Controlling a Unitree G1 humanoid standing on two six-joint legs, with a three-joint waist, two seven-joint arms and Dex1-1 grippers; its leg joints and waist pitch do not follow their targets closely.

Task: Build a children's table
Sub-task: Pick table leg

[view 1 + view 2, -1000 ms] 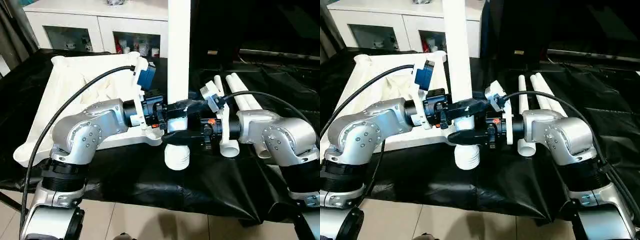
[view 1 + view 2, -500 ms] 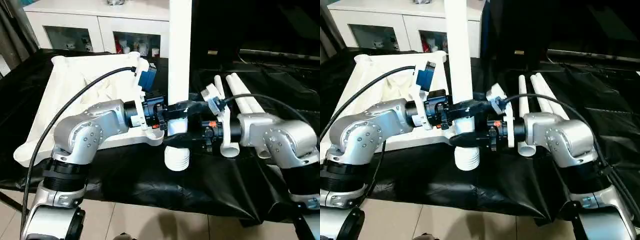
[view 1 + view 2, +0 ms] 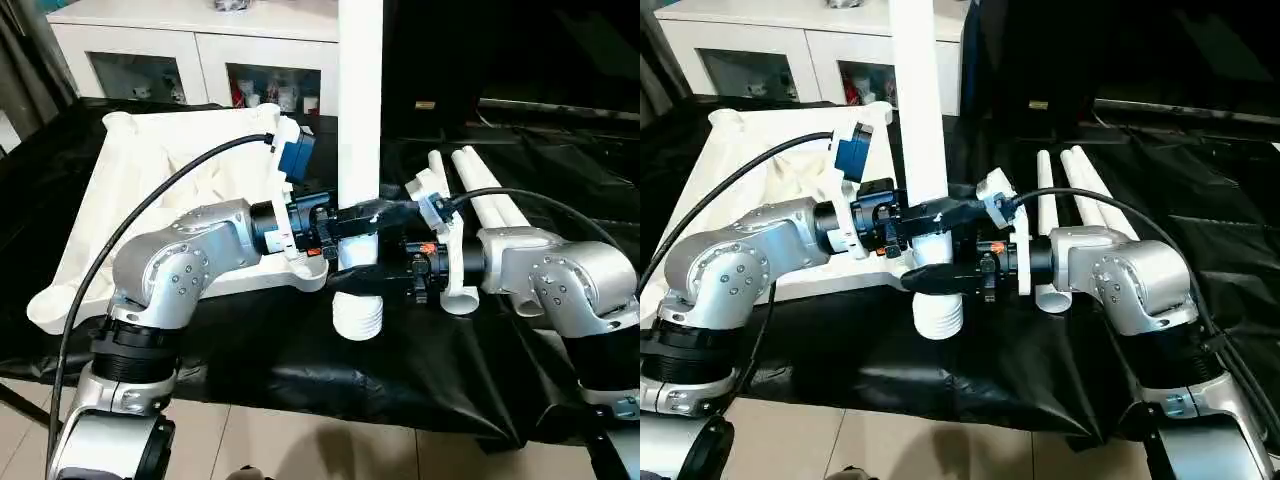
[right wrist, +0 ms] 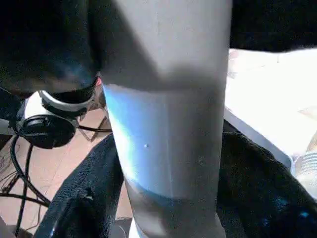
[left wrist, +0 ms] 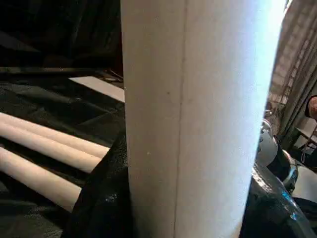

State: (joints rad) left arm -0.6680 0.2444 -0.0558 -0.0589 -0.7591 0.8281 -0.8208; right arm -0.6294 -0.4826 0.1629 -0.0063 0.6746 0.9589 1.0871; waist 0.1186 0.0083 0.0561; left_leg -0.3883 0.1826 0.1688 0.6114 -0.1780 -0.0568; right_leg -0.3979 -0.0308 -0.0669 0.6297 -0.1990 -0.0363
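Currently, one white table leg (image 3: pixel 360 120) stands upright at centre, clamped from opposite sides by the left gripper (image 3: pixel 350 222) and the right gripper (image 3: pixel 362 283), both closed on its lower shaft. Its ribbed end (image 3: pixel 358 318) hangs well above the black sheet (image 3: pixel 300 380). The white tabletop (image 3: pixel 150 190) lies underside up at 10 o'clock; spare legs (image 3: pixel 480 190) lie at 2 o'clock. Compared with one second earlier, both grippers keep their grasp and the leg remains vertical.
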